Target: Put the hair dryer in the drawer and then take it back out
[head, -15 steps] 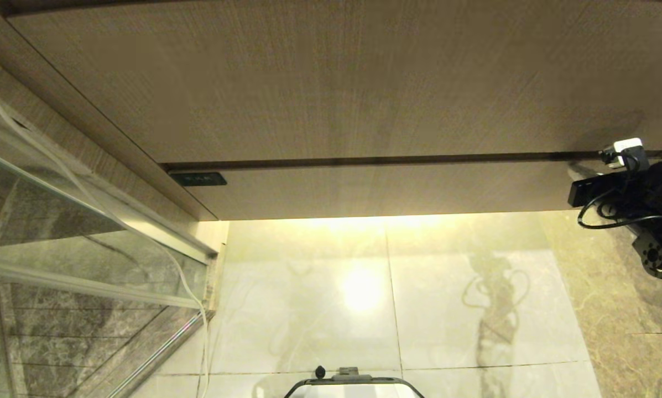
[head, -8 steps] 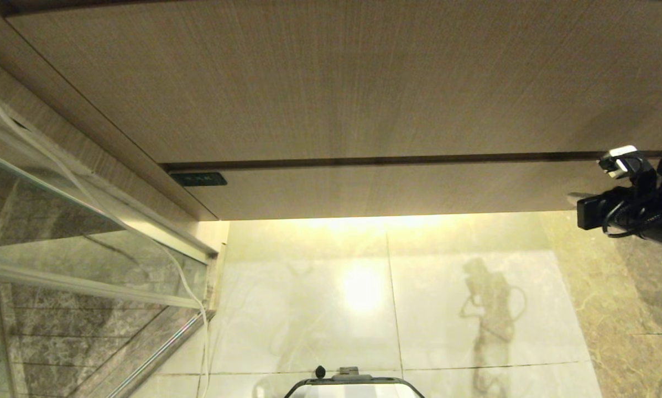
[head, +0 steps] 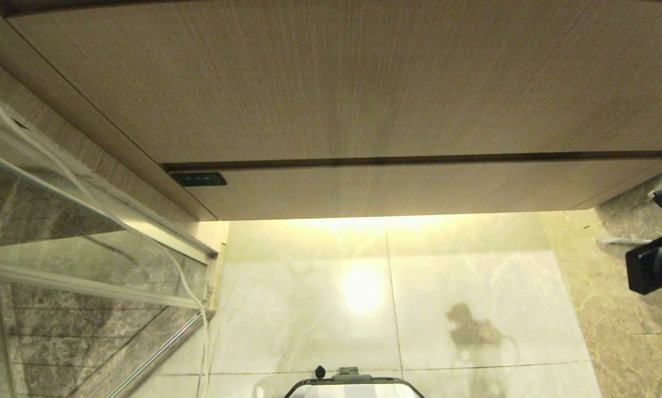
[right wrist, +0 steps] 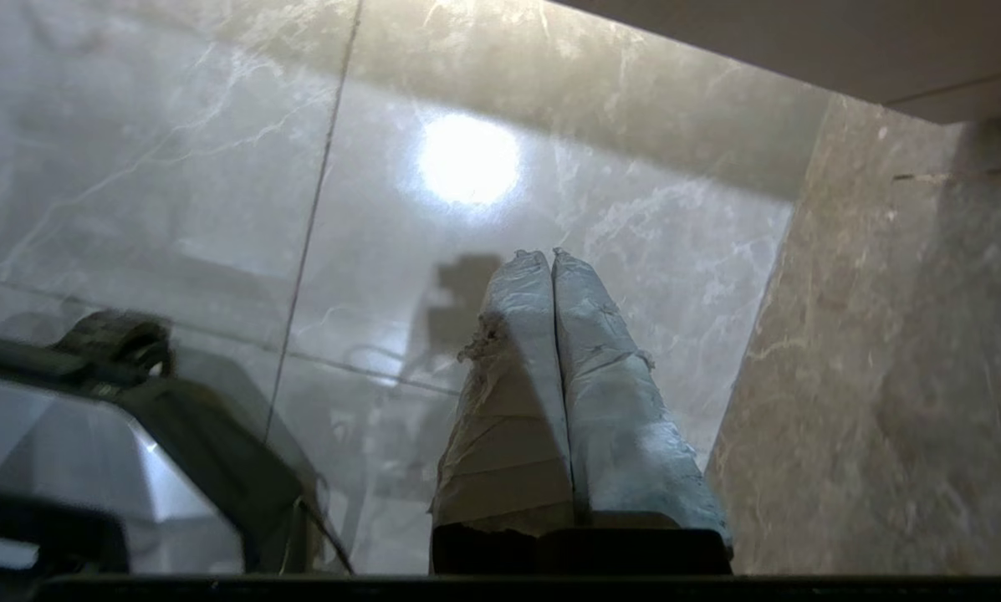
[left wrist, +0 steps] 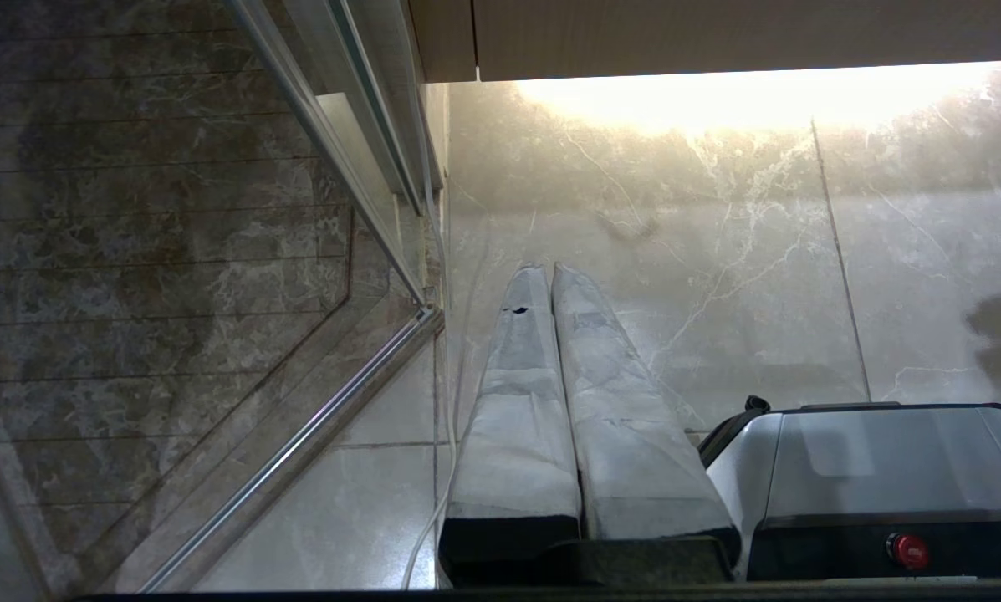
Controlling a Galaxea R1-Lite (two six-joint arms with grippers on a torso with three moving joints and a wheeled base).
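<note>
Currently my right arm [head: 656, 268] shows only at the right edge of the head view, a black block over the brown marble, clear of the drawer [head: 397, 185]. Right gripper [right wrist: 552, 259]: its two tape-wrapped fingers [right wrist: 517, 351] are pressed together along their whole length, nothing between them, pointing down at the floor [right wrist: 216, 167]. The tape is pale, wrinkled, frayed at one edge.

Left gripper [left wrist: 546, 272]: likewise closed and empty, wrapped fingers [left wrist: 600, 376] side by side above the tiles, beside the robot's grey base [left wrist: 876, 460] with its red button [left wrist: 906, 549].

Drawer front is closed, plain light wood with fine vertical grain, flush under a dark gap line; a small dark label [head: 198, 179] sits at its left end. I cannot find the dryer in any view. Floor is glossy pale marble with thin grout joints and a bright lamp reflection. A glass panel [head: 60, 221] with metal rails stands at left, a thin pale cord [head: 187, 287] trailing down along it.
</note>
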